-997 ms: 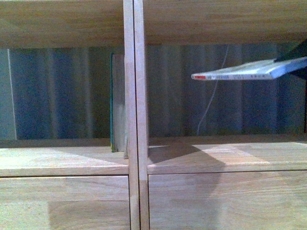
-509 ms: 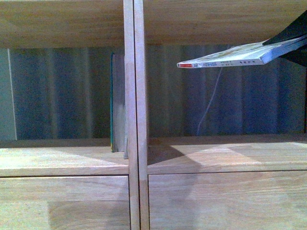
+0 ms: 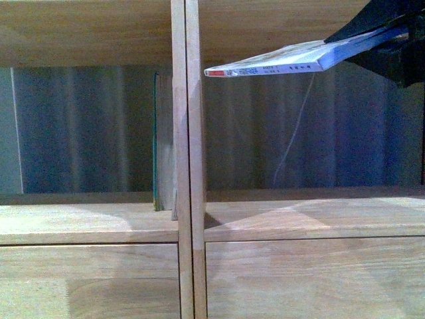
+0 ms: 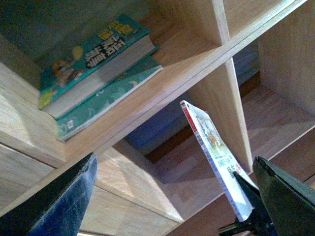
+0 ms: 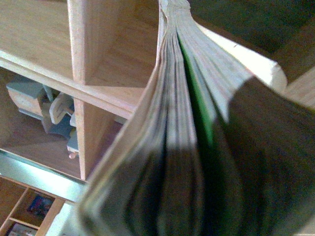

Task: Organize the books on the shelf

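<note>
— What has changed since a second ago?
— The paperback has travelled left and upward. Its red-tipped spine end was out in the middle of the compartment. Now it sits just beside the centre divider and close under the upper plank. It also tilts more, spine end lowest.
— Which compartment of the shelf?
— The right one, up in the air, well clear of that compartment's floor. The left compartment holds two books standing upright: a teal book with yellow characters and a thin green book, pressed between it and the divider. Neither has shifted. Two drawer fronts lie beneath.
— And what has the paperback?
— The right gripper, clamped on the end opposite the spine, one dark finger above the cover and one below. The book juts out leftward from it toward the divider. The right wrist view is filled with fanned page edges, with a green strip among them.
— The left gripper?
— Its jaws stand wide apart, holding nothing. The paperback shows beyond them, apart from both.
</note>
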Motion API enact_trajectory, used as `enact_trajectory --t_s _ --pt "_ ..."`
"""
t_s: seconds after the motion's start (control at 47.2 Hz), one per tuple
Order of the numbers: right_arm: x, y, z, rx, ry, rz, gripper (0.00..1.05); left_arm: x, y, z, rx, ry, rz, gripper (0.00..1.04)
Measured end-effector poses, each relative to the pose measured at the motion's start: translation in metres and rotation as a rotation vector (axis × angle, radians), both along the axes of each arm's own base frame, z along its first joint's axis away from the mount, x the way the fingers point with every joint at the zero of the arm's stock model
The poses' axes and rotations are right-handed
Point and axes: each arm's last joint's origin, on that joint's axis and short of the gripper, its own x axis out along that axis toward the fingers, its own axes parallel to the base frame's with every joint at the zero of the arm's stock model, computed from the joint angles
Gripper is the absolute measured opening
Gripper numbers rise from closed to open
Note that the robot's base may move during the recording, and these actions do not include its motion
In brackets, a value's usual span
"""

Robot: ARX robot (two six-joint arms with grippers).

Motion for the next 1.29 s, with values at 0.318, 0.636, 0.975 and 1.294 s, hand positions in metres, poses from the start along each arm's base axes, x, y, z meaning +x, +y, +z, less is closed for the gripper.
enact_trajectory --t_s 0.318,0.636,0.975,1.294 --pt "-0.005 0.019 0.002 0.003 -0.017 0.064 0.07 0.02 -0.043 0.007 -0.101 -0.007 -0.125 0.97" --pt "-0.026 0.039 -0.003 -0.008 -0.034 0.203 0.07 0.039 -0.057 0.022 -0.126 -0.031 -0.144 0.97" --pt "-0.056 0.049 -0.007 -0.012 -0.073 0.332 0.07 0.042 -0.065 0.028 -0.13 -0.042 -0.168 0.97" --pt "-0.071 0.055 -0.015 -0.044 -0.08 0.392 0.07 0.04 -0.074 0.03 -0.131 -0.051 -0.186 0.97"
